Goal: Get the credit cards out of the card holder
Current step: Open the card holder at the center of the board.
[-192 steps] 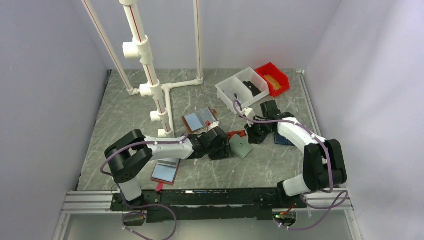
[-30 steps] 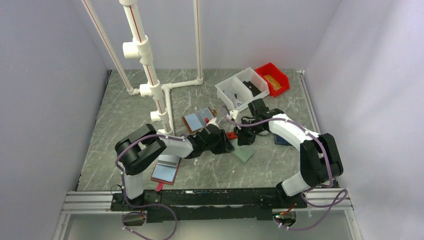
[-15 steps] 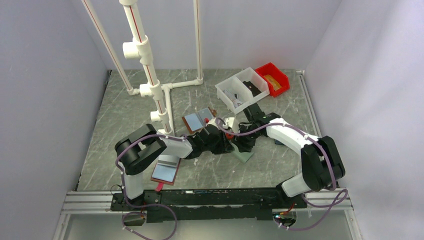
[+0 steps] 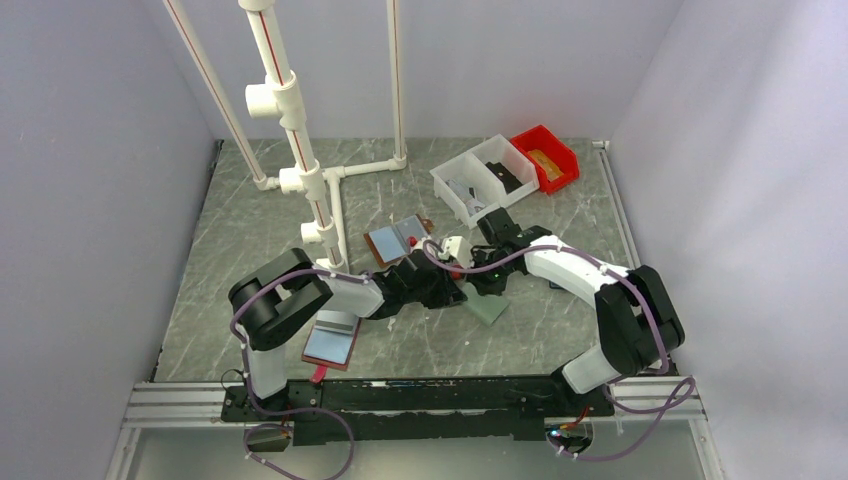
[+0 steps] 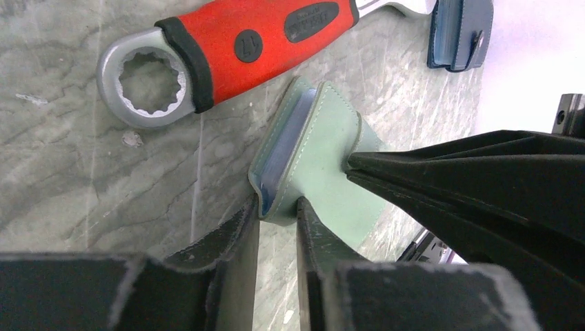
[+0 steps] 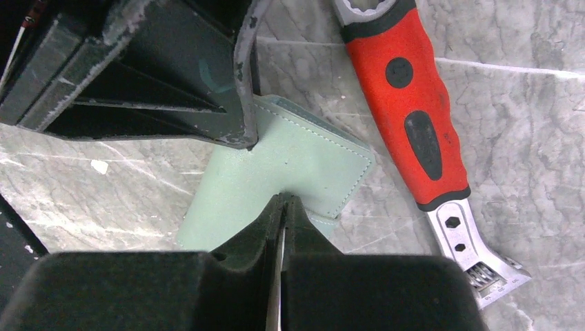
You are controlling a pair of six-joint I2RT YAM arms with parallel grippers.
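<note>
One card holder (image 5: 324,155), mint-green, is lying on the grey marbled surface (image 4: 260,250) just beside the red-handled wrench (image 5: 234,48), on the wrench's near side in the top view. Its two flaps are gaping slightly along the edge that is running toward the wrench's ring end, and a blue-grey lining is showing in that gap.

Your left tool (image 5: 277,210) is pinching the holder at the corner lying farthest from the wrench. Its fingers (image 5: 238,238) are standing narrow, with only the holder's edge between them. Your right tool (image 6: 283,203) is reaching onto the holder's side that is facing away from the wrench handle. Its fingers are sitting almost together, and their tips are clamping the stitched edge of the upper flap.

Past the end of the wrench opposite its ring, a dark blue folder (image 5: 459,31) is lying. Beyond the wrench and to its left, a brown-edged folder (image 4: 400,240) is lying open. Farther beyond the wrench and to its right, a white bin (image 4: 485,178) and a red bin (image 4: 545,157) are sitting side by side. Well to the wrench's near left, a maroon-edged folder (image 4: 332,342) is lying flat, and far to its left a white pipe frame (image 4: 300,150) is standing.
</note>
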